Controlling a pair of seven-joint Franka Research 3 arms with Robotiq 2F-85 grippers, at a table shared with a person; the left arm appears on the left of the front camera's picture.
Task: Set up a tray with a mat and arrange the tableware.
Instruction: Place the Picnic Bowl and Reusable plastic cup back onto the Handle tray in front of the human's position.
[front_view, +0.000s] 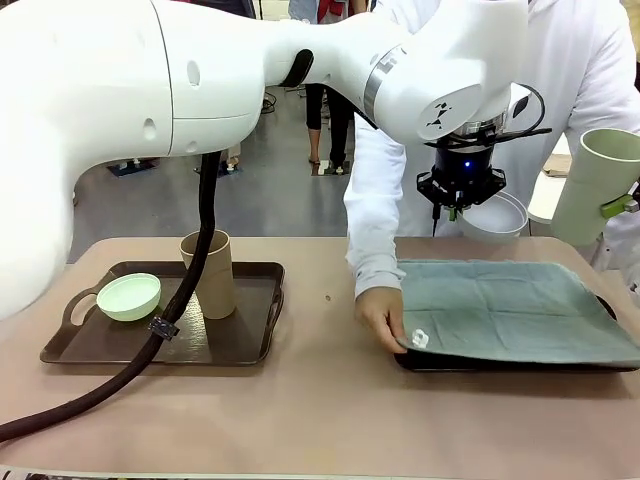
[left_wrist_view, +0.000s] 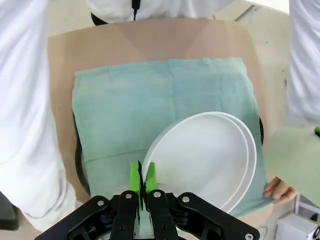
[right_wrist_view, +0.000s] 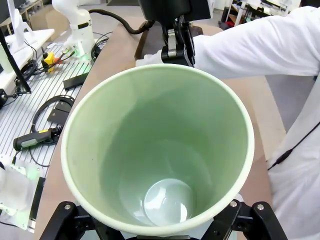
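Nearest you, a thick black hose (front_view: 100, 385) is trailing across the tan tabletop (front_view: 320, 410), hanging down from your left arm. Behind it, on the robot's left side, a brown plastic tray (front_view: 255, 340) is carrying a mint green round bowl (front_view: 129, 296). Just beside the bowl, a tan-brown tall handleless cup (front_view: 212, 275) is standing upright.

On the robot's right side, a grey-green cloth mat (front_view: 520, 310) is lying spread over a dark tray (front_view: 440, 362), covering nearly all of it. A person's hand (front_view: 383, 316) is pinching the mat's near corner.

Over the mat's far part, your left gripper (left_wrist_view: 143, 176) is clenching its green pads on the rim of a whitish grey round bowl (left_wrist_view: 205, 160). It is holding the bowl tilted in the air above the cloth.

Just beside that bowl, your right gripper (front_view: 620, 207) is grasping a pale green tall handleless cup (right_wrist_view: 160, 150). One green pad is pressing its wall, and the cup is hanging off the table.

Beyond the table, the person in a white coat (front_view: 590, 70) is leaning in.
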